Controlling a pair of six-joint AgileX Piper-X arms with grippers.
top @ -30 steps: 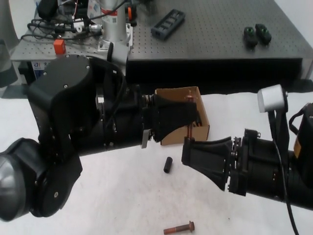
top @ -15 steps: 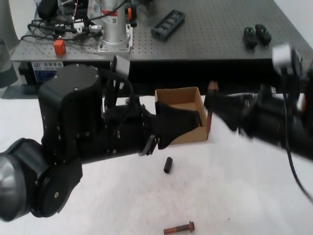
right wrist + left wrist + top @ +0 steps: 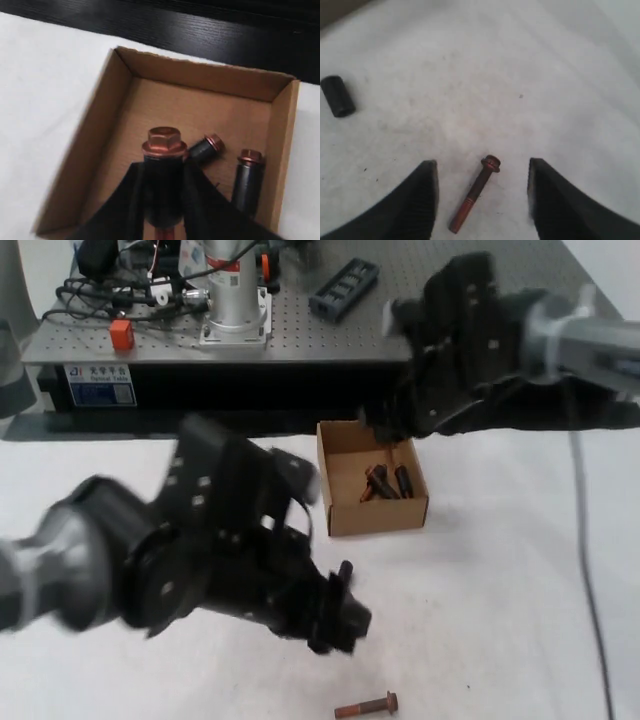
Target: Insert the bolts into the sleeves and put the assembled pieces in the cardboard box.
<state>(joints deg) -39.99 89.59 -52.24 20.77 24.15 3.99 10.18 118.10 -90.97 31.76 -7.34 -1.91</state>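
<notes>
My right gripper (image 3: 163, 168) is shut on a black sleeve with a copper bolt (image 3: 164, 140) through it, held above the cardboard box (image 3: 200, 75). Three assembled pieces (image 3: 248, 176) lie on the box floor. In the high view this gripper (image 3: 395, 420) hovers over the box's (image 3: 372, 518) far edge. My left gripper (image 3: 482, 167) stands open over a loose copper bolt (image 3: 474, 196) on the white cloth, one finger on each side. A loose black sleeve (image 3: 337, 96) lies off to one side. From above, the left gripper (image 3: 340, 618) is between the sleeve (image 3: 345, 569) and the bolt (image 3: 366, 706).
A raised black perforated bench (image 3: 450, 320) with cables, a metal post (image 3: 232, 295) and a dark tray (image 3: 343, 288) runs along the back, behind the box. White cloth (image 3: 500, 620) covers the front area to the right of the loose bolt.
The left arm has pulled back from the box and dropped toward the front, over the loose bolt. The right arm has risen and swung from the front right to above the box.
</notes>
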